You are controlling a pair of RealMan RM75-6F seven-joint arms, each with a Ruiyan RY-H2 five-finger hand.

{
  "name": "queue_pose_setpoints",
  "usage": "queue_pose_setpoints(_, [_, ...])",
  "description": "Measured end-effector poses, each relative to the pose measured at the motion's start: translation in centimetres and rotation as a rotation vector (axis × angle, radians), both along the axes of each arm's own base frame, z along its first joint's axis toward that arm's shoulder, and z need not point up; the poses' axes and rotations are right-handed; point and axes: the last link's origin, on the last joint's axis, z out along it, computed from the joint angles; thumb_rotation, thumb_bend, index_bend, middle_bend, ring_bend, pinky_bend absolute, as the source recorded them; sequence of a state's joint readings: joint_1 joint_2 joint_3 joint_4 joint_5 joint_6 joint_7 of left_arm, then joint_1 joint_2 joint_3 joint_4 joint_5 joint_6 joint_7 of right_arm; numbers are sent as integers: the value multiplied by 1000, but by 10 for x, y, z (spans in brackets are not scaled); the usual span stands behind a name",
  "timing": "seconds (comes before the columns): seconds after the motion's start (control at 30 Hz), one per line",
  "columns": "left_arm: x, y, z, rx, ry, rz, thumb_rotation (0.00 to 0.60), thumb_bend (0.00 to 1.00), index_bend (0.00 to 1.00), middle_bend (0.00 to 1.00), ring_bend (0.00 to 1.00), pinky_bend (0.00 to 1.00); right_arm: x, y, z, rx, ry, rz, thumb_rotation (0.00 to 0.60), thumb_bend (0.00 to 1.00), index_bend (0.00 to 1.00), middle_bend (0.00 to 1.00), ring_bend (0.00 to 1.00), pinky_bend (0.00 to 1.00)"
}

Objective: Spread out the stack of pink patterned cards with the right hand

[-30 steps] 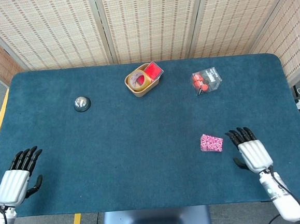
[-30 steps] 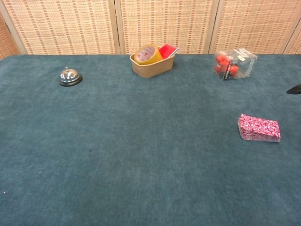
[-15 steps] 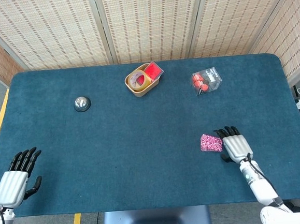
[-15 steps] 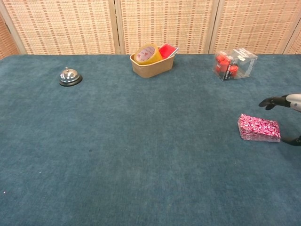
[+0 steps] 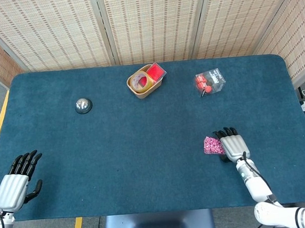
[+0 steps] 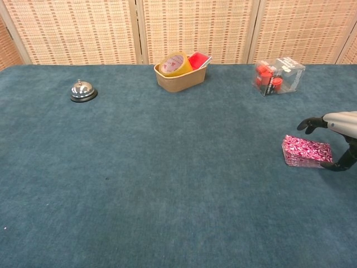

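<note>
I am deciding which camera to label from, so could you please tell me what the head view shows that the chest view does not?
Only the head view shows the left hand, fingers apart and holding nothing, near the table's front left corner, and the right forearm leading back from the right hand.

Only the chest view shows the side of the stack of pink patterned cards, still squared up, with the right hand's dark fingers reaching above it; whether they touch is unclear.

Both show the cards, right hand, bell, tan basket holding tape, and clear box.
</note>
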State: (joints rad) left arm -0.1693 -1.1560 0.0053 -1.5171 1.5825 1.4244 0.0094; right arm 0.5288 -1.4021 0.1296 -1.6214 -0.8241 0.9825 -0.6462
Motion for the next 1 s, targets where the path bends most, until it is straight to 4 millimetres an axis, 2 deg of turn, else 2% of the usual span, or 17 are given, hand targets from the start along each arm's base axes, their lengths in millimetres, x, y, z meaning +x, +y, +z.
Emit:
queue_pose_setpoints(0.37, [-1, 0, 2, 3, -2, 2, 600, 473, 0, 0, 0, 74, 5, -2, -7, 15, 41, 7, 600, 265, 147, 152, 0, 0])
queue_pose_setpoints(1.0, [-1, 1, 0, -6, 3, 5, 600, 474, 0, 0, 0, 74, 13, -5, -16, 18, 63, 19, 600, 265, 218, 206, 22, 0])
